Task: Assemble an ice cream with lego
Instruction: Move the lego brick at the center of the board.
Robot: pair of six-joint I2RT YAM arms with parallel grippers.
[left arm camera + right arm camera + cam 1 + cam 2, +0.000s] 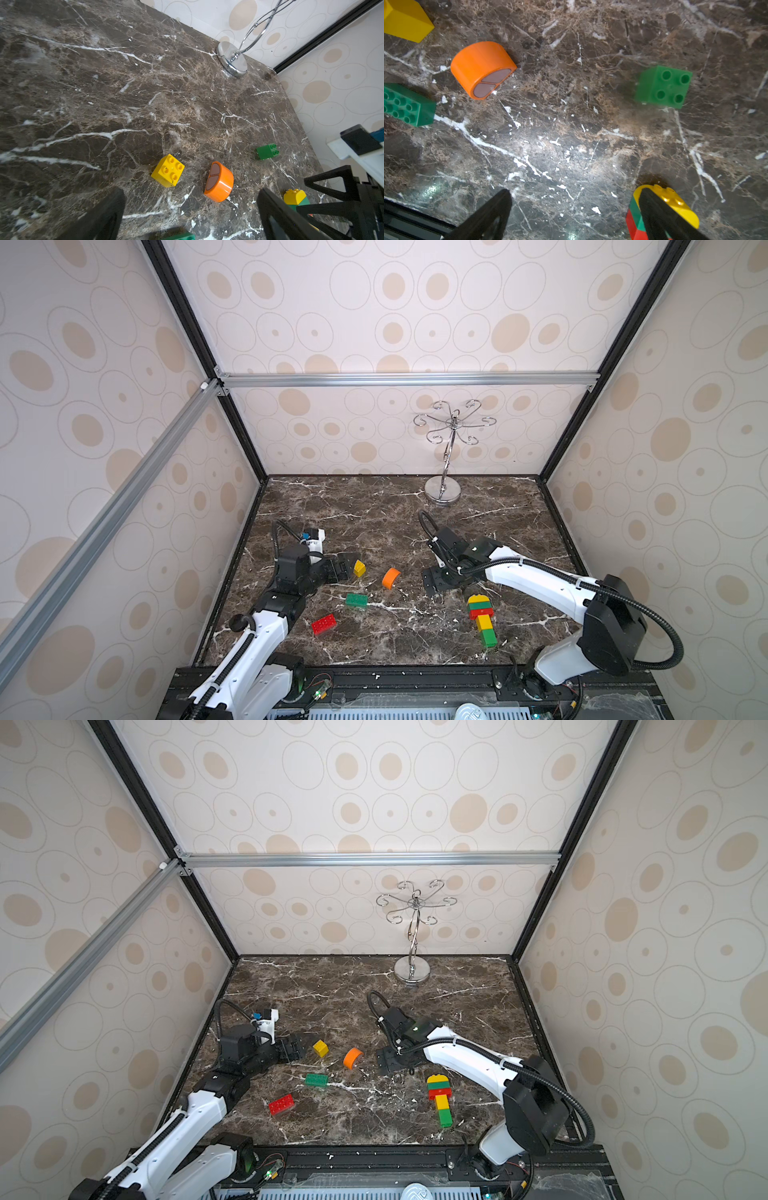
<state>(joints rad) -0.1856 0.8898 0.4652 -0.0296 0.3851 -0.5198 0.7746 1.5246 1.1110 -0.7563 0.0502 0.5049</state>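
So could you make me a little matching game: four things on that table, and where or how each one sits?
1 orange domed piece
2 yellow square brick
3 red oblong brick
4 silver stand

a by the back wall
b closest to the left gripper
c tipped over, underside showing
d flat, nearest the table's front edge

Pairs: 1-c, 2-b, 3-d, 4-a

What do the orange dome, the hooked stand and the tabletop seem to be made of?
Orange dome: glossy plastic, by its smooth highlights. Stand: polished metal, likely chromed; it mirrors the room. Tabletop: brown marble or imitation, white-veined, slightly shiny.
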